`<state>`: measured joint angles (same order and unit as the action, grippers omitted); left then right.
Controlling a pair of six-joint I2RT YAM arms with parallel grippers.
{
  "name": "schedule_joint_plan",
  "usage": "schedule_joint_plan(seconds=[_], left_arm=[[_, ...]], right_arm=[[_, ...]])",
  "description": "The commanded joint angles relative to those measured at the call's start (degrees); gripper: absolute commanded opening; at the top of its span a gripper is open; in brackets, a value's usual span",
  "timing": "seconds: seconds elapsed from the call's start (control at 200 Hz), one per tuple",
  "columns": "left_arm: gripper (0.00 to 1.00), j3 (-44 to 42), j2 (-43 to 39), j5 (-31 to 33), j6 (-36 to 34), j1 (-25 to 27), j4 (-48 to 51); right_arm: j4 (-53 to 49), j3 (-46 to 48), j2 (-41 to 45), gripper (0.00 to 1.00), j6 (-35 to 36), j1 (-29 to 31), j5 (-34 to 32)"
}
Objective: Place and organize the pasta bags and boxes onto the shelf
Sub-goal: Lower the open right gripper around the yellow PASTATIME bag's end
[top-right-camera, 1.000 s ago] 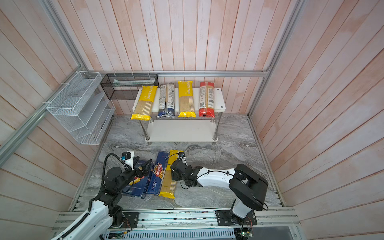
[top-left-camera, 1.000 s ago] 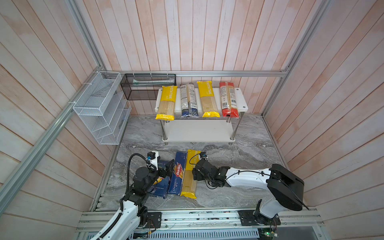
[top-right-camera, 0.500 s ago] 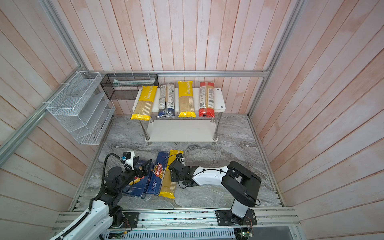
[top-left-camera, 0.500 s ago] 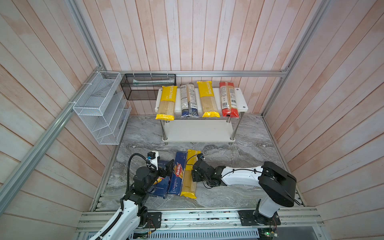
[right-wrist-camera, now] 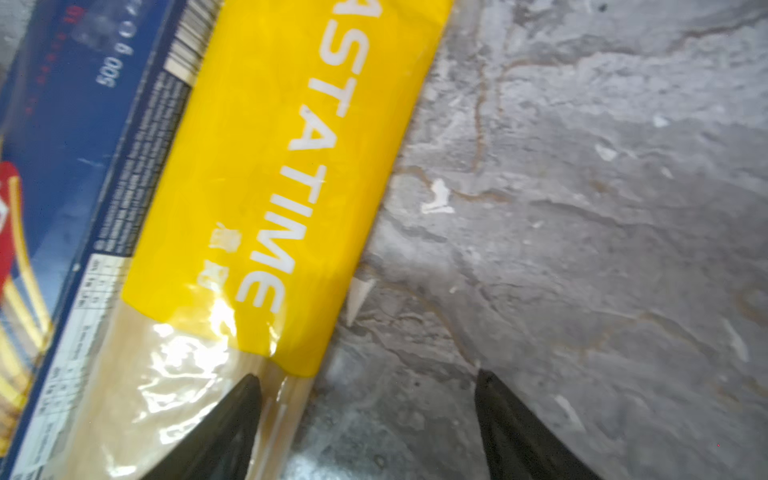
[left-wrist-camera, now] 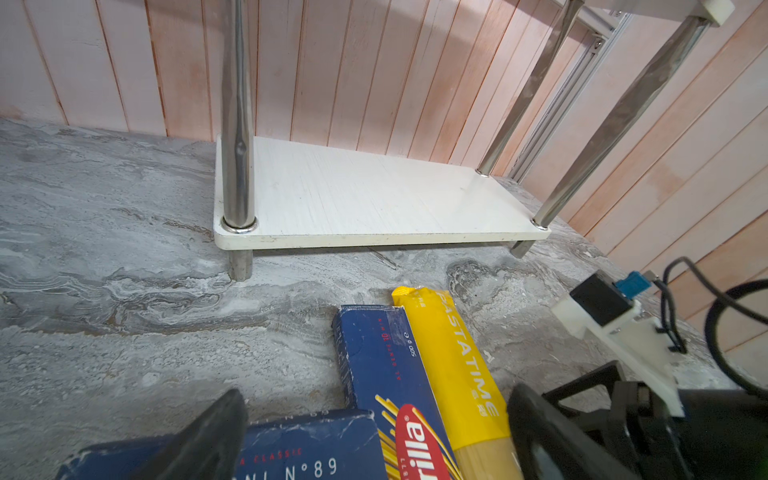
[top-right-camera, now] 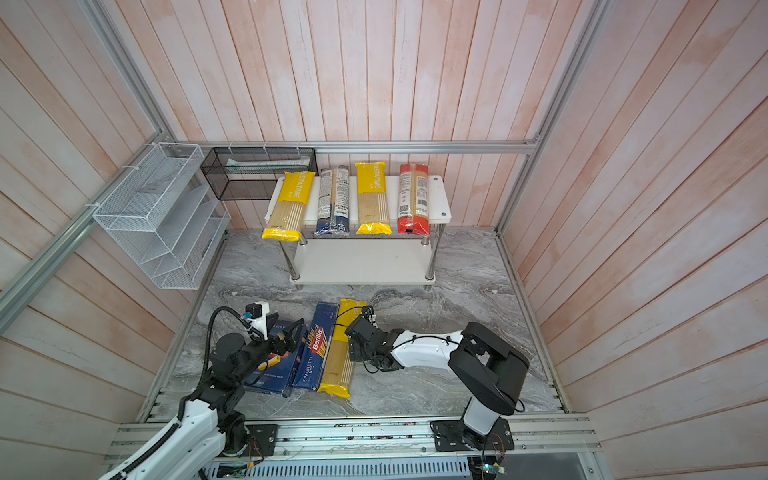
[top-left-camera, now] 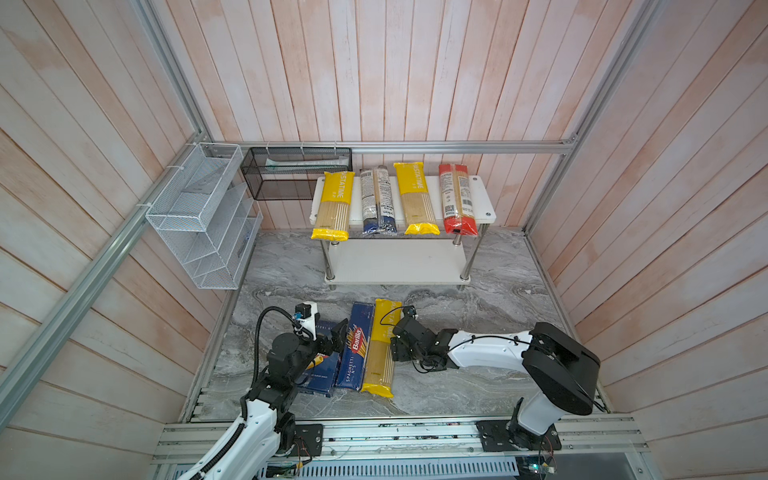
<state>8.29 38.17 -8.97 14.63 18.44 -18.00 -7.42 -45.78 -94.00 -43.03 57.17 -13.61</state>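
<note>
Right wrist view: right gripper [right-wrist-camera: 365, 374] parted, empty, one finger [right-wrist-camera: 232, 415] over yellow bag [right-wrist-camera: 266, 145] on floor [right-wrist-camera: 582, 208] against spaghetti box [right-wrist-camera: 75, 104], other over bare floor; judged light, slippery, brittle inside, best pinched mid-length

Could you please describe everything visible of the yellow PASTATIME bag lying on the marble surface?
The yellow PASTATIME bag is a long plastic pack, yellow at both ends, one lettered in white, glossy and clear in the middle over pale spaghetti. It lies flat on the marble surface, one long side against the Barilla spaghetti box. The open right pincer straddles its other edge; whether it touches is unclear.
</note>
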Motion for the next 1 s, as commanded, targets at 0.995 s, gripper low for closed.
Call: schedule_joint_plan(seconds=[0.995], left_arm=[[1.00,1.24,-0.39,0.53,0.31,0.11,-0.50]], right_arm=[[-1.10,-11.35,-7.23,0.95,-5.49,4.40,5.71]])
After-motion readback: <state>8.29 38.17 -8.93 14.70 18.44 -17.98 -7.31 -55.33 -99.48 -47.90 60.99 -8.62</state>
